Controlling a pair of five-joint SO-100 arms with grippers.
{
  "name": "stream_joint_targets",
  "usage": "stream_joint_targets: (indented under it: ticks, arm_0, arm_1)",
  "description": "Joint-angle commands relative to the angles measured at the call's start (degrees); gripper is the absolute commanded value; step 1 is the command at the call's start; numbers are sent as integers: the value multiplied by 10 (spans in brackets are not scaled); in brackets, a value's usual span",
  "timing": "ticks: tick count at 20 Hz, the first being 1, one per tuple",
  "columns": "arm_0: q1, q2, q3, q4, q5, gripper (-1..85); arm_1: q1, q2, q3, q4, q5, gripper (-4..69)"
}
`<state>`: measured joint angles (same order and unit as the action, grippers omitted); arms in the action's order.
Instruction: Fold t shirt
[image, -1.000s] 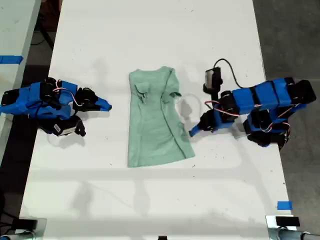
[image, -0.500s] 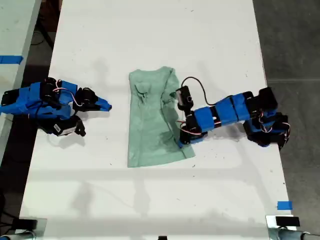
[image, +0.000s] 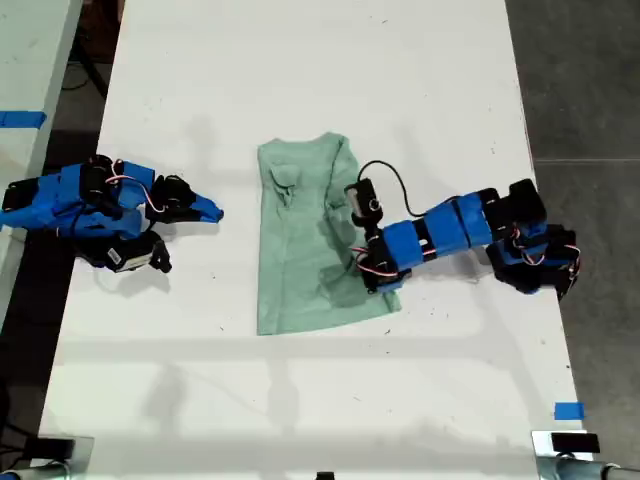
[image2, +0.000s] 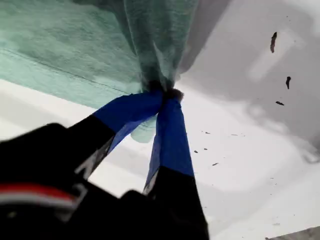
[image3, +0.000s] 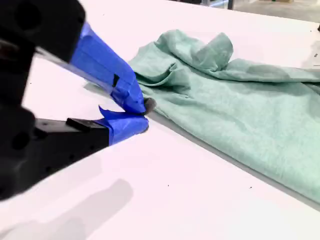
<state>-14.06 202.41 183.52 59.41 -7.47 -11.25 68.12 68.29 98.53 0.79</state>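
Table: white, filling most of the exterior view.
T shirt: lying at centre frame, sides already tucked into a narrow strip; the end-to-end fold is still waiting.
My first gripper: pinching the shirt's lower edge, lifting it, at the exterior view's centre right.
My second gripper: tips nearly pressed together, holding nothing, idling at the exterior view's left.
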Motion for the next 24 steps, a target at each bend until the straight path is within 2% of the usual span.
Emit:
stream_joint_targets:
  ticks: [1, 6, 9, 11, 18, 19, 22, 23, 24]
  arm_0:
    - [1, 3, 11, -14, -4, -1]
    - [1, 3, 11, -14, -4, -1]
    - [1, 3, 11, -14, -4, -1]
    - [1, 3, 11, -14, -4, -1]
    - [2, 3, 11, -14, -4, -1]
    - [2, 3, 11, -14, -3, -1]
    - [2, 3, 11, -14, -2, -1]
    - [2, 3, 11, -14, -1, -1]
    - [2, 3, 11, -14, 0, -1]
  arm_1:
    - [-9, 9, -51, 6, 5, 8]
    - [-5, 37, -134, 15, -34, 7]
    - [-4, 50, -175, -2, -63, 6]
    - [-4, 50, -171, -39, -72, 6]
    - [-3, -75, -158, -268, -112, 6]
    - [-2, -95, -159, -288, -113, 6]
    - [2, -142, -171, -279, -102, 8]
    - [1, -142, -171, -270, -102, 118]
    - [-1, -138, -173, -261, -103, 281]
